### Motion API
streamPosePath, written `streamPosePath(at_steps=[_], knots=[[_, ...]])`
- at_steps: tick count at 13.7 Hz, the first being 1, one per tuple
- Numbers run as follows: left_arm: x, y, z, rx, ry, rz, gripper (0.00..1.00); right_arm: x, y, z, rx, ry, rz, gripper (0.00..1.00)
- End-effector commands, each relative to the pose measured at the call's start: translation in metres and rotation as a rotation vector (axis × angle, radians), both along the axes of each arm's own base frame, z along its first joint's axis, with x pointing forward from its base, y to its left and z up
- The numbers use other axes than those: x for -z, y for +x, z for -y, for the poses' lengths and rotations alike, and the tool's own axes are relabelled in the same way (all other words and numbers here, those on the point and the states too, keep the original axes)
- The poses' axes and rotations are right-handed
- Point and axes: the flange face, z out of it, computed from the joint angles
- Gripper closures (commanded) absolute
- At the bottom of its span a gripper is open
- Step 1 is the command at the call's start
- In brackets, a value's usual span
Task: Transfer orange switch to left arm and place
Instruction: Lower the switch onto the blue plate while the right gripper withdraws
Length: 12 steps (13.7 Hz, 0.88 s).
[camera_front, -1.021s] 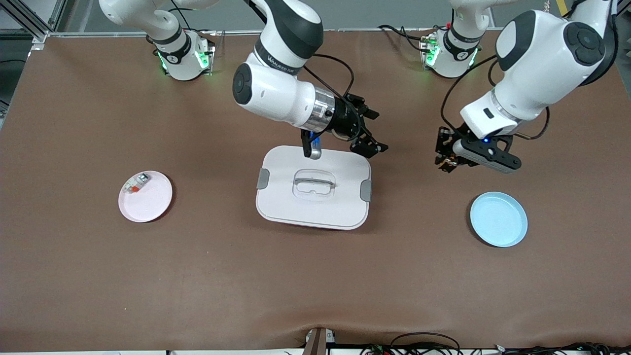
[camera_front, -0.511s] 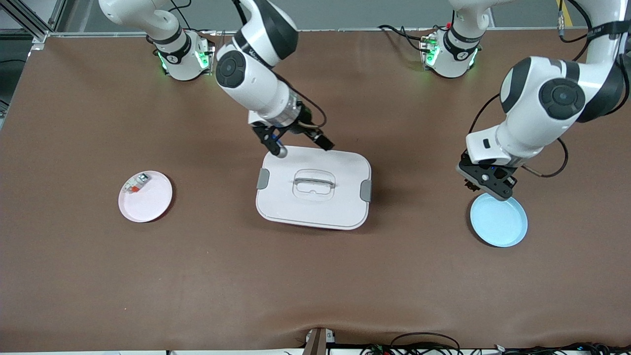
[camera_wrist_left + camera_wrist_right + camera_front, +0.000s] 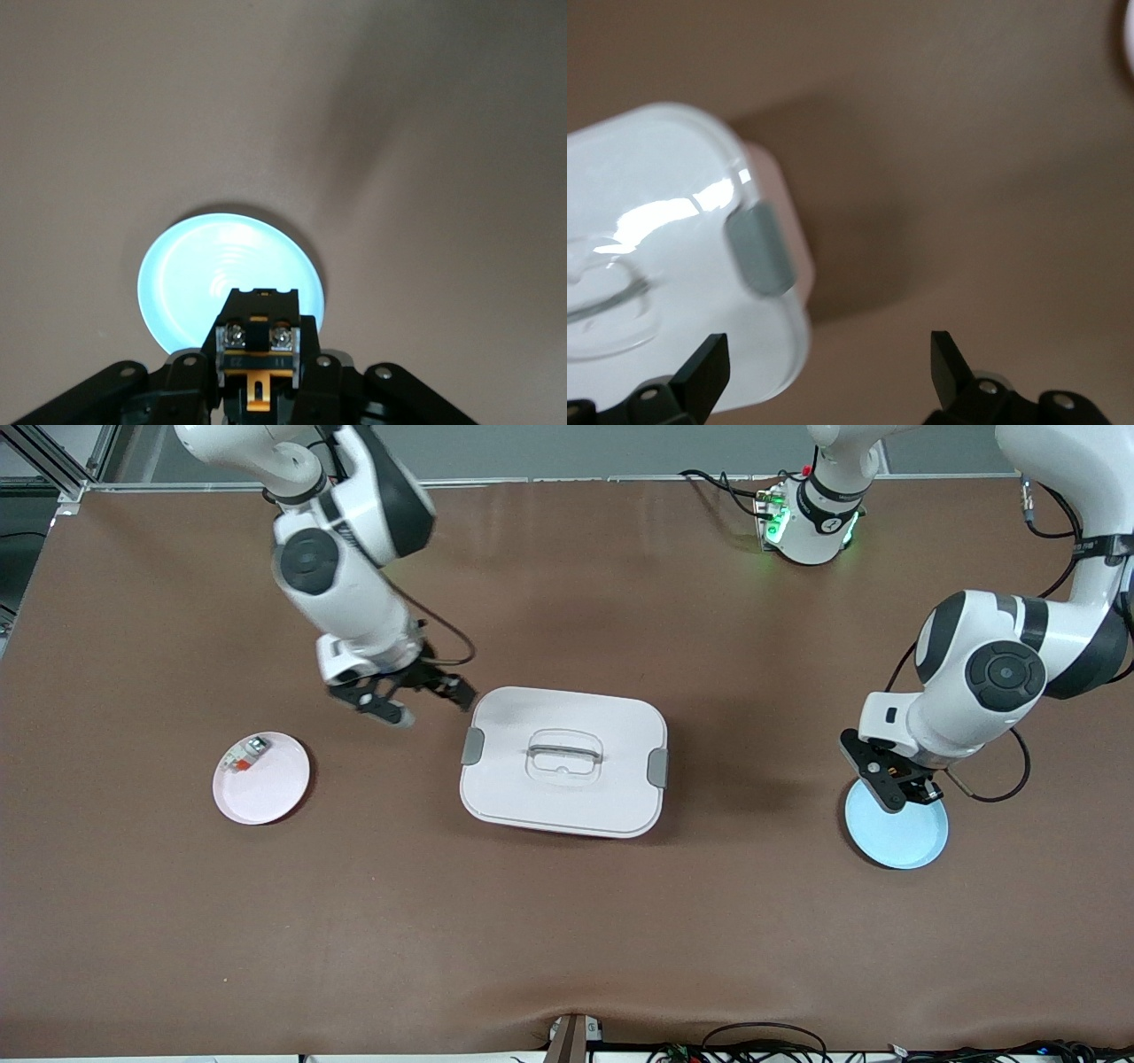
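My left gripper [image 3: 893, 784] is shut on the orange switch [image 3: 259, 341], a small black block with orange markings and two screws. It holds the switch high above a light blue plate [image 3: 904, 833], which also shows in the left wrist view [image 3: 204, 274]. My right gripper [image 3: 425, 691] is open and empty, above the bare table beside the box at the right arm's end. The white box [image 3: 563, 760] with grey latches sits mid-table; its corner and one latch show in the right wrist view [image 3: 647, 230] next to my open right gripper [image 3: 828, 367].
A pink plate [image 3: 270, 793] lies toward the right arm's end of the table, with a small white-and-grey piece with a red-orange part [image 3: 244, 755] on it. Brown cloth covers the table. Cables hang at the edge nearest the front camera.
The right arm swung away from above the box's edge toward its own end of the table. The left gripper came down with the switch over the blue plate.
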Motion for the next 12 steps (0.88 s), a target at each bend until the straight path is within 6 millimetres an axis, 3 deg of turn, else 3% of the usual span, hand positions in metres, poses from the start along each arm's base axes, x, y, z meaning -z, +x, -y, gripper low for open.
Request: streamPosePath(at_steps=[1, 5, 8, 12], knots=[[0.017, 0.013, -0.025, 0.157, -0.016, -0.001, 1.00, -0.018, 0.014, 0.068, -0.142, -0.058, 0.056, 0.00], [0.053, 0.023, -0.061, 0.324, -0.063, 0.005, 1.00, -0.050, 0.049, 0.167, -0.313, -0.099, 0.108, 0.00], [0.075, 0.025, -0.080, 0.386, -0.086, 0.002, 1.00, -0.084, 0.058, 0.203, -0.341, -0.100, 0.087, 0.00], [0.106, 0.024, -0.099, 0.383, -0.098, -0.006, 1.00, -0.115, 0.063, 0.227, -0.362, -0.105, 0.099, 0.00]])
